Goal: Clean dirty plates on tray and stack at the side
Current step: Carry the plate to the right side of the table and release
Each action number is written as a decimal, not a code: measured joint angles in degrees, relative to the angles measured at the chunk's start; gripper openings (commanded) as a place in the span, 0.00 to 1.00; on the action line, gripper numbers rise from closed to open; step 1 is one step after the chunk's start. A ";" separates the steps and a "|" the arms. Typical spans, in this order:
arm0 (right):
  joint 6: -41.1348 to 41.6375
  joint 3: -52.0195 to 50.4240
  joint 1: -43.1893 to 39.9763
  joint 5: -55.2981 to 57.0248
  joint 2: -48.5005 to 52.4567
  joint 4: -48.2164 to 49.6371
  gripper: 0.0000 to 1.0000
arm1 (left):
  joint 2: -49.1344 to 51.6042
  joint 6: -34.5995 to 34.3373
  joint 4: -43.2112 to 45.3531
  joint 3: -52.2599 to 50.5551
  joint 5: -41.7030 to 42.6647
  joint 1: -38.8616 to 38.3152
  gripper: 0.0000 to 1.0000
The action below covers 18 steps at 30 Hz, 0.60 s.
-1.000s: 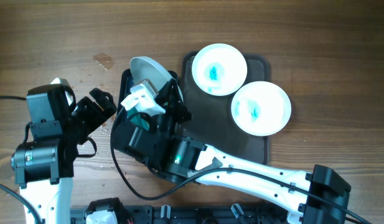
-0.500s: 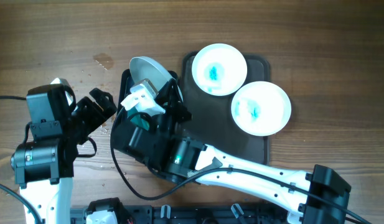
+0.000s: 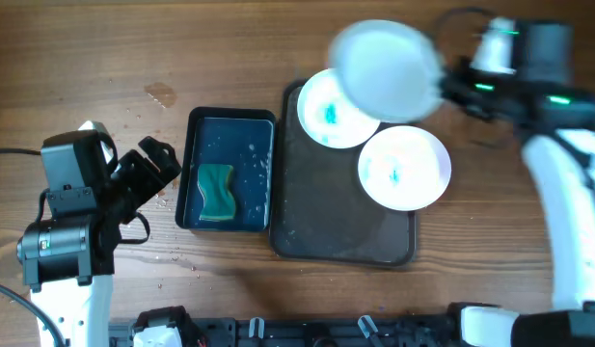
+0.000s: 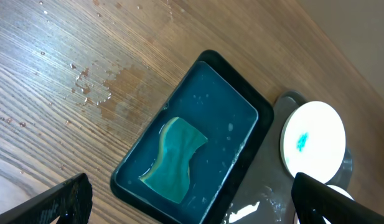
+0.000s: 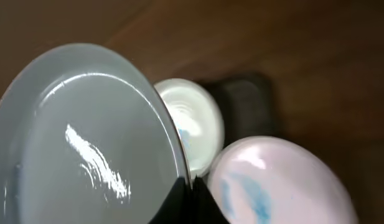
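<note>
The held plate hangs above the far right corner of the tray, pinched at its rim by the right gripper. It is blurred in the overhead view. The right wrist view shows its face glossy, with no blue smear that I can make out, so I judge it washed and wet. Directly under it, at the tray's far end, sits one of the dirty plates. The other lies against the tray's right rim, and both carry turquoise marks in the centre.

The main risk is the grip. A slick plate held only at its edge can pivot or slide out of the jaws, and from here it would land on the two plates below, chipping them or picking up fresh dirt. Tilted as it is, it may also drip on the tray.

Setting it down right of the tray calls for levelling it first, or it lands on its edge and rolls.

Left of the tray the basin holds blue water and a sponge. Beyond it the left gripper holds nothing, fingers spread wide, well clear of any clash.
</note>
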 measured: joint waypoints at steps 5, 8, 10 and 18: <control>-1.01 -15.45 -23.10 3.72 1.40 4.09 0.04 | 0.00 -0.02 -0.04 0.00 0.00 -0.02 1.00; -1.01 -25.11 -30.99 7.96 4.24 12.59 0.04 | 0.00 0.00 -0.04 0.00 0.00 -0.02 1.00; -1.01 -28.98 -31.74 11.91 5.14 16.28 0.04 | 0.00 -0.02 -0.02 0.00 0.00 -0.02 1.00; -0.11 -31.23 -22.27 20.06 5.25 12.28 0.31 | 0.00 0.00 -0.04 0.00 0.02 -0.02 1.00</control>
